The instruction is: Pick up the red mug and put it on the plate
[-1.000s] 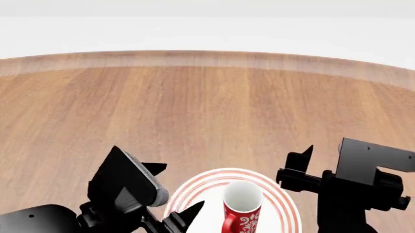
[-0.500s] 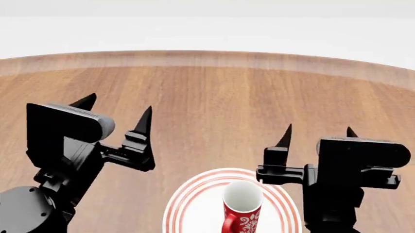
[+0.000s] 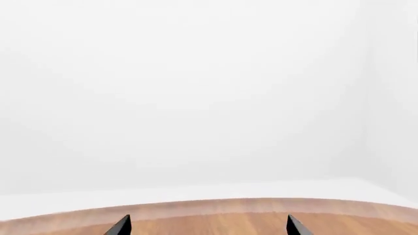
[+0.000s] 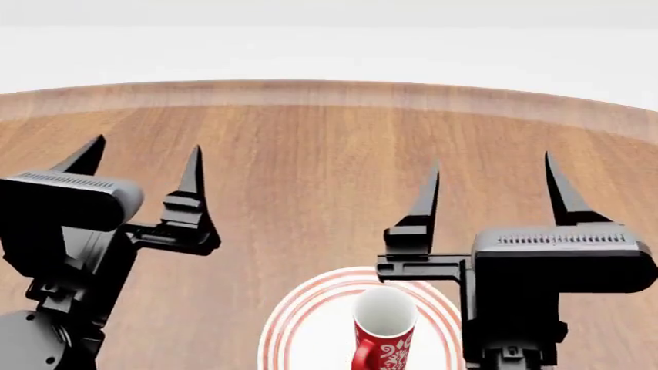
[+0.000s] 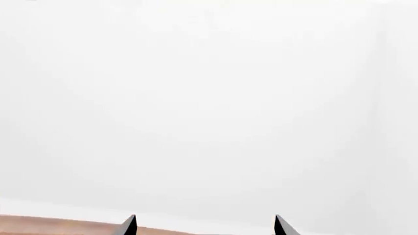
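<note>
Your red mug (image 4: 383,333) stands upright on the plate (image 4: 298,327), handle toward the robot, at the near edge of the wooden table (image 4: 308,169). Nothing grips it. Your right gripper (image 4: 491,189) is raised just beside and above the plate, fingers spread wide and empty. Your left gripper (image 4: 142,166) is well to the left, also wide and empty. Both wrist cameras catch only fingertips (image 3: 121,226) (image 5: 129,226), the table's far edge and blank white wall.
</note>
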